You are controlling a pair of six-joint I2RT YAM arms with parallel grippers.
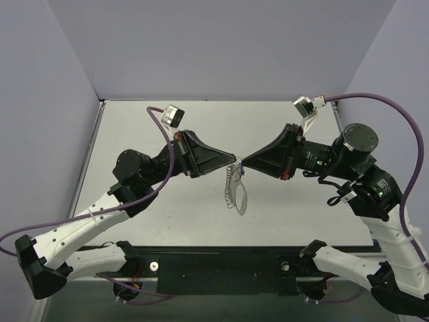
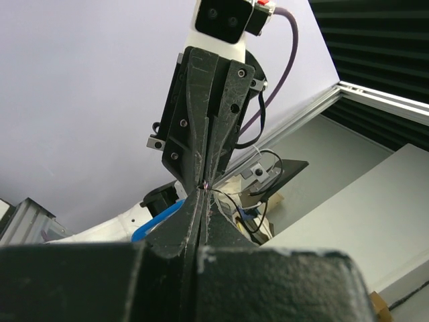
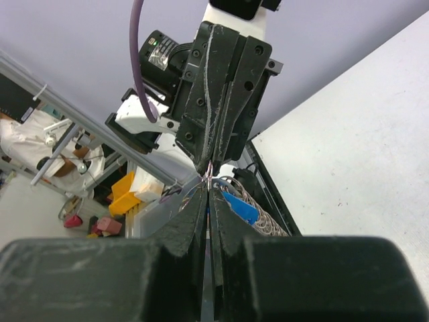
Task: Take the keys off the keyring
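Starting with the fingers: how do they stand? (Auditor)

Left gripper [image 1: 234,161] and right gripper [image 1: 245,162] meet tip to tip above the table [image 1: 167,221]. Each wrist view shows its own pair of fingers, the left pair pressed together and the right pair a narrow gap apart, and a thin wire loop [image 3: 209,172] caught where the tips meet. I cannot tell which pair actually grips it. (Inspector)

And the task items? (Auditor)

The keyring [image 1: 242,200], a grey oval, sits on the near side of the fingertips, with its coiled chain [image 1: 230,184] running up to them. The keys [image 3: 238,205], blue-headed, sit just beside the right fingers [image 3: 194,221]. The oval hangs clear of the surface. (Inspector)

Surface and room? (Auditor)

The tabletop is pale grey-white, matt and faintly speckled. Pale lilac walls [image 1: 201,47] close the left, back and right sides beyond the fingers. A metal rail [image 1: 88,161] borders the left edge. Purple cables [image 1: 373,94] loop from both wrists. (Inspector)
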